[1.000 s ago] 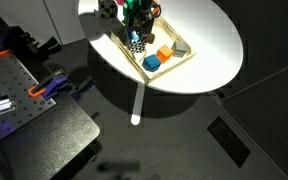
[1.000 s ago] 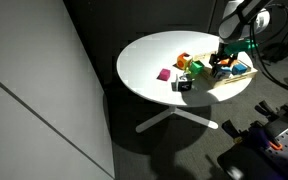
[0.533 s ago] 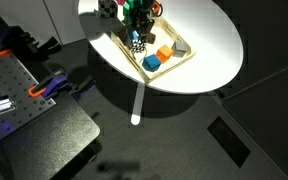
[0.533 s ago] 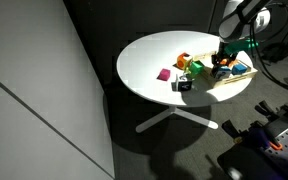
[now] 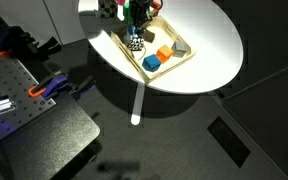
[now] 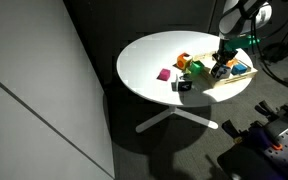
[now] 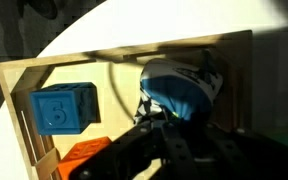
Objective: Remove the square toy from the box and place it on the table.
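In an exterior view the dark bench (image 5: 24,95) fills the left, an orange clamp (image 5: 46,89) on it, well apart from the table (image 5: 214,40). Near the table's far edge a dark thing (image 5: 106,8) stands left of the gripper (image 5: 136,27), too small to name. The toy (image 5: 136,43) sits in the left end of the box (image 5: 170,67), right under the gripper; the fingers are on it, though how wide they stand cannot be told. Further right in the box lie a blue cube (image 5: 151,63) and an orange block (image 5: 165,52), both close to the toy but apart from it. In an exterior view from across the room, loose pieces lie on the bare top (image 6: 144,55) left of the box (image 6: 238,80): a pink block (image 6: 165,74), a small dark-and-white piece (image 6: 183,86), an orange frame (image 6: 183,61) and a green block (image 6: 197,69) just beside the box. The arm (image 6: 239,20) comes down over the box and hides part of what is in it. In the wrist view the cube (image 7: 64,108) lies left, the orange block (image 7: 79,152) below it, the toy (image 7: 180,85) to the right, against the dark gripper (image 7: 154,125), which covers the lower part of the view.
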`<action>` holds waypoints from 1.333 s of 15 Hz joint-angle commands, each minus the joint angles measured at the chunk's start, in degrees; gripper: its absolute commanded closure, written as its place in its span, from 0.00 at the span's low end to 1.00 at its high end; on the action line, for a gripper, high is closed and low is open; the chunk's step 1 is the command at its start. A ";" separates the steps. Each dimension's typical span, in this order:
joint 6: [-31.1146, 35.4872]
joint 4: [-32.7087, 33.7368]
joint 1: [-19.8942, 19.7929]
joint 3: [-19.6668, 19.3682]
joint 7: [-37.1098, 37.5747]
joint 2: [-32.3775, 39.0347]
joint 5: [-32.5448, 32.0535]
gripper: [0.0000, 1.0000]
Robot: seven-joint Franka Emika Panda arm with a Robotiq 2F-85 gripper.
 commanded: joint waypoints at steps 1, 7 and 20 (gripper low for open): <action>-4.00 -3.25 0.83 -0.60 2.04 -6.60 -1.86 0.94; -4.49 -7.31 1.73 1.23 3.29 -14.87 -2.41 0.95; -3.56 -5.52 1.66 7.89 1.24 -14.20 5.84 0.95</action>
